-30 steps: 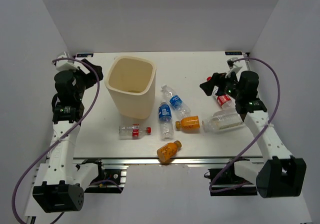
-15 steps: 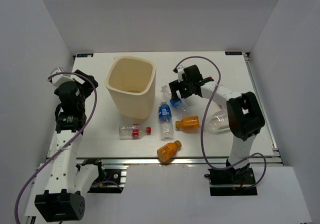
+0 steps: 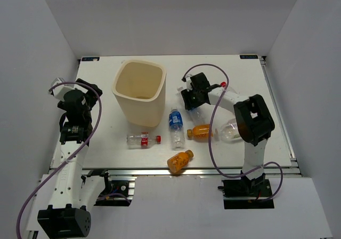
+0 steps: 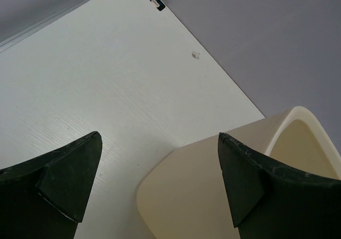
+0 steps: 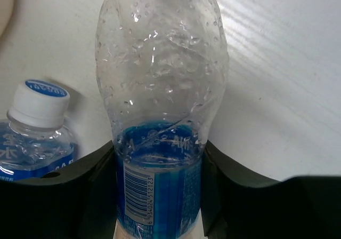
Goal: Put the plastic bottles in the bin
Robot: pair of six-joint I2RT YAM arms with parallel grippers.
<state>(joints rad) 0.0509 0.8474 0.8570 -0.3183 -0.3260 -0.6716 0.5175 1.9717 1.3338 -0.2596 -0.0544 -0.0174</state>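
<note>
Plastic bottles lie scattered on the white tabletop [image 3: 176,71], all of them outside the bin [image 3: 145,111]. The cream-beige bin stands upright at the far left of the tabletop, its rounded-square mouth facing up.

The left gripper [image 4: 159,143] hangs near the bin's left side, well apart from the bottles. Its jaws are spread wide with nothing between them, and one corner of the bin shows below.

The right gripper [image 5: 159,175] reaches in just right of the bin and has closed on a clear blue-label bottle [image 5: 160,89], clamping it at the label. The crumpled clear end of that bottle points away from the wrist. Whether it is off the tabletop cannot be told.

The larger clear bottle [image 3: 230,129] lies on its side, partly hidden under the right arm. A second blue-label bottle [image 3: 176,126] lies beside the held one, with an orange bottle [image 3: 201,132] just to its right. Another orange bottle [image 3: 179,161] rests at the near edge. A red-label bottle [image 3: 143,139] lies in front of the bin.
</note>
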